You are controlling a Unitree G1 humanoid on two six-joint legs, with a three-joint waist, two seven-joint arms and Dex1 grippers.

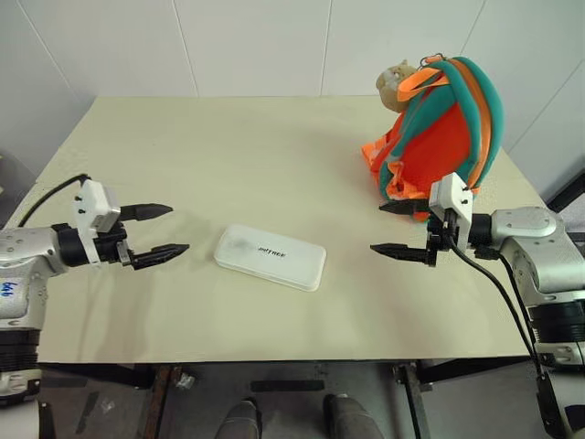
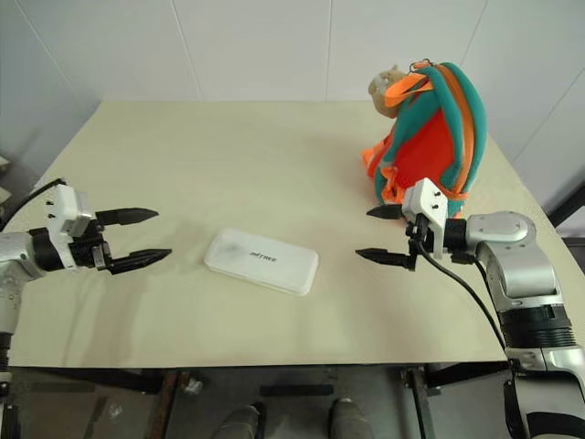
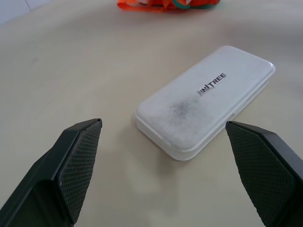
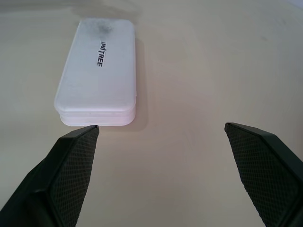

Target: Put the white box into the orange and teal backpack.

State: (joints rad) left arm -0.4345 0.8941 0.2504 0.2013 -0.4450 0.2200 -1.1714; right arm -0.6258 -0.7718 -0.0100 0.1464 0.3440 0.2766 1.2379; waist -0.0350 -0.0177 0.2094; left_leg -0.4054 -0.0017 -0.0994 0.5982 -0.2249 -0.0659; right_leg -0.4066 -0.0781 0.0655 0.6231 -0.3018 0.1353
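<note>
The white box lies flat on the table's front middle, dark lettering on its lid. At the back right the orange and teal backpack stands upright, a tan plush animal at its top. My left gripper hovers left of the box, open and holding nothing. My right gripper is open too, right of the box and just in front of the backpack. The box lies ahead between my left fingers. From the right wrist the box lies ahead, toward one finger.
The cream table ends close behind both arms at its front edge. White walls stand behind and to the right. A black cable hangs from my right wrist.
</note>
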